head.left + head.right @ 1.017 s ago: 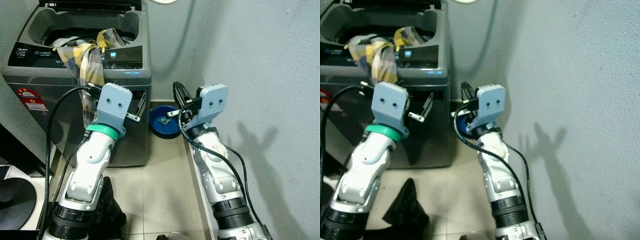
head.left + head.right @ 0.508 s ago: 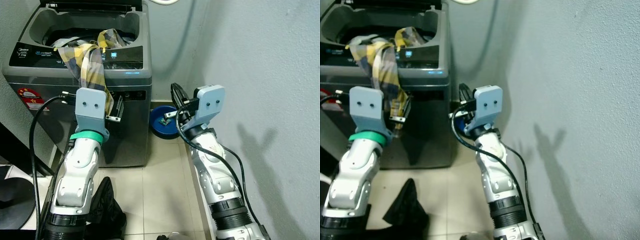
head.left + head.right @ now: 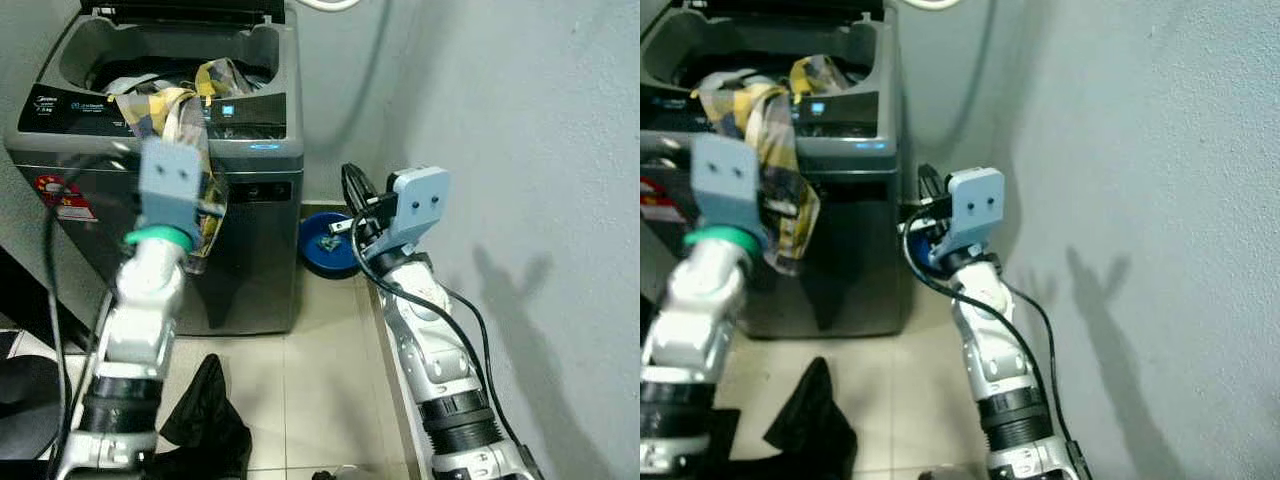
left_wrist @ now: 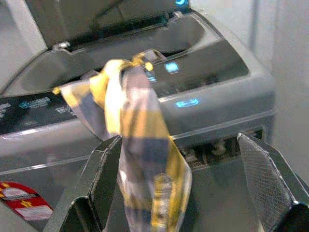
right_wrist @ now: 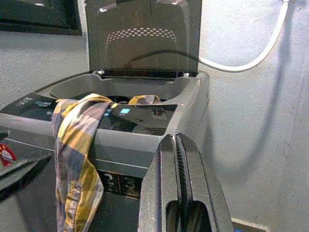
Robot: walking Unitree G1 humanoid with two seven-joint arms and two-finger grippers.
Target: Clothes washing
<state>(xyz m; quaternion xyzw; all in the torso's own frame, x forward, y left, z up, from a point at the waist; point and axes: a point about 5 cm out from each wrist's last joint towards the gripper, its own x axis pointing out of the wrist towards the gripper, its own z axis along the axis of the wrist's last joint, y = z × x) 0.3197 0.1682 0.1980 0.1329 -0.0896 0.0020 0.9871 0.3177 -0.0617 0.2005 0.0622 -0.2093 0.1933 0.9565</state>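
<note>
A yellow and grey plaid shirt (image 3: 180, 115) hangs out of the open top-loading washing machine (image 3: 255, 200), draped over its control panel and down the front. My left gripper (image 4: 177, 141) is raised in front of the machine and open. The hanging part of the shirt (image 4: 142, 150) falls between its spread fingers, nearer one of them; I cannot tell whether it touches. In the head view the left gripper (image 3: 208, 212) sits right at the shirt's lower end. My right gripper (image 5: 176, 140) is shut on nothing, held up beside the machine's right corner (image 3: 350, 190).
A black garment (image 3: 212, 420) lies crumpled on the tiled floor by my left side. A blue bowl (image 3: 328, 246) sits on the floor between the machine and the wall. The grey wall (image 3: 520, 150) runs close along my right. A white hose (image 5: 251, 60) hangs on the wall behind.
My left arm has swung left across the machine's front, from its right side to the hanging shirt. The right arm has hardly moved.
</note>
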